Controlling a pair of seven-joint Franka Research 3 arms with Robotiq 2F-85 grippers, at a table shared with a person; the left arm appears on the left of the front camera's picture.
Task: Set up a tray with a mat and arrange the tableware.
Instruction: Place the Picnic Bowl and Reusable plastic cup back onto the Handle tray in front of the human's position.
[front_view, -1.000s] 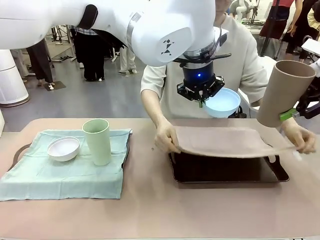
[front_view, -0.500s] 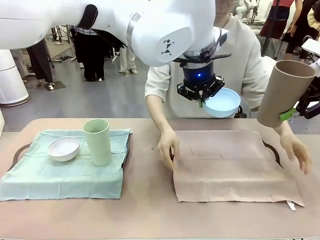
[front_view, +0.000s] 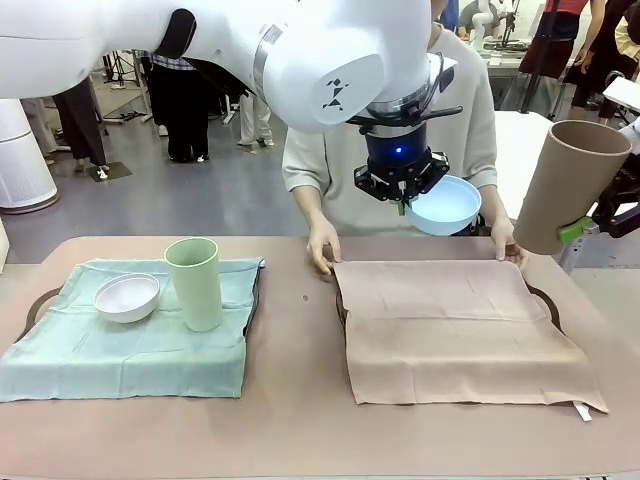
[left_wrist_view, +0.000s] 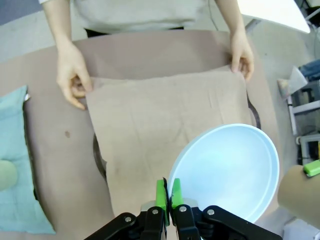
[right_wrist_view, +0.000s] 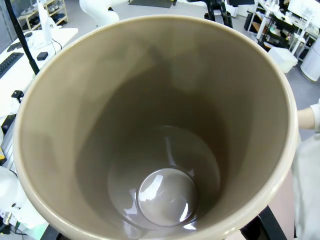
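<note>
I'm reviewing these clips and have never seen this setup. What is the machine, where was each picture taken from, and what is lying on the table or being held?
Two white robot arms share a table with a person. The front view looks across the table at the person; the other two pictures come from cameras on each arm's wrist.

The left pincer is shut on the rim of a light blue bowl, held in the air. The right pincer holds a tan-brown cup aloft; its wrist camera looks straight into that cup.

The person's hands hold the far corners of a tan mat spread over a dark tray. At the left, a white bowl and a pale green cup stand on a pale green cloth.
</note>
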